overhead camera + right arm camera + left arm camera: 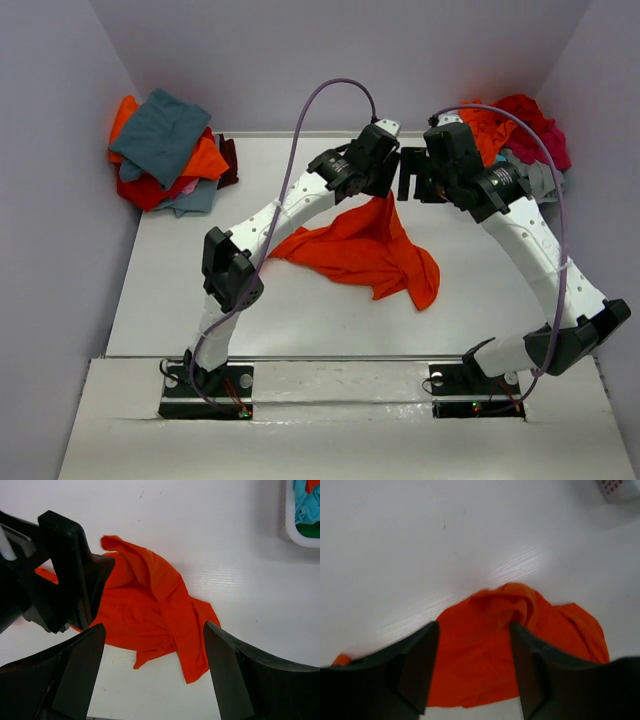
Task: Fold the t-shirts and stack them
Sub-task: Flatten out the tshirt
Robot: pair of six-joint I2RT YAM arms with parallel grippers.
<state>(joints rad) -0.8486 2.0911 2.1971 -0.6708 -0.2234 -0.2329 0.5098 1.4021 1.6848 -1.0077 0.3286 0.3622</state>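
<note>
A bright orange t-shirt (365,250) lies crumpled on the white table (200,290), one fold rising toward my left gripper (383,180). In the left wrist view the jaws of that gripper (472,630) stand apart above the orange shirt (485,650), and nothing is pinched between them. My right gripper (412,180) hovers right beside it. In its own view the right gripper (154,630) is wide open over the shirt (150,610), and the left gripper's black body (65,575) shows at the left.
A heap of t-shirts (165,150), teal-grey on top of orange and red, sits at the back left. Another heap (515,135) in red, orange, magenta and grey sits at the back right. A white bin (300,530) holds turquoise cloth.
</note>
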